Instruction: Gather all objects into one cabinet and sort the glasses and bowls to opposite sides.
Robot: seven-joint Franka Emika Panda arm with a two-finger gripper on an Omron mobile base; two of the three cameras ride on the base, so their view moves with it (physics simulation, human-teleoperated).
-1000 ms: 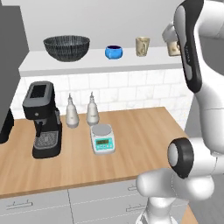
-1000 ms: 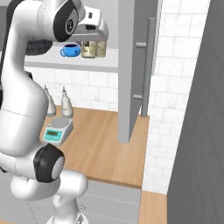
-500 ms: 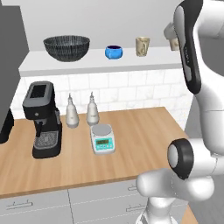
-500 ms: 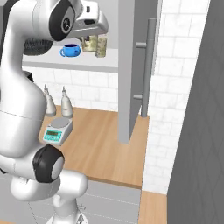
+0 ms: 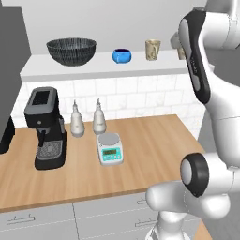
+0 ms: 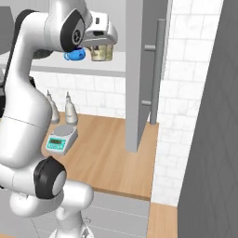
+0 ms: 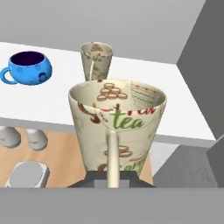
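Left base view: on the pale cabinet shelf (image 5: 93, 70) you have, from 9 o'clock toward 3 o'clock, the wide dark bowl (image 5: 71, 50) with its fine pale line weave, the small glossy blue bowl (image 5: 122, 56), and one beige mottled cup (image 5: 152, 49) standing upright. All three stand apart from one another. At the 2 o'clock edge a second cup (image 5: 178, 43) shows partly behind the white arm. On the wooden counter (image 5: 150, 150) sit a black coffee machine (image 5: 45, 129), two white bottles (image 5: 77, 120) and a small scale (image 5: 110, 149); its display is too small to read.

Right base view: the gripper (image 6: 101, 46) is at 11 o'clock, level with the shelf, and the held cup hangs just under the hand, beside the blue bowl at its 9 o'clock. The dark grey cabinet door (image 6: 144, 69) stands open at 12 o'clock, with its bar handle (image 6: 155, 69) facing you.

Hand view: the pincer is narrowed onto the handle of the held cup, pinching it below the rim at 6 o'clock. On the cup's outside wall you can read "tea" in green script; red-brown lettering to its left is cut off, and brown stacked ovals sit above and below. The cup is cream, tapered and upright. The other cup stands behind it at 12 o'clock, apart, with the same kind of print. The blue bowl lies at 10 o'clock, dark inside, with a loop on its side.
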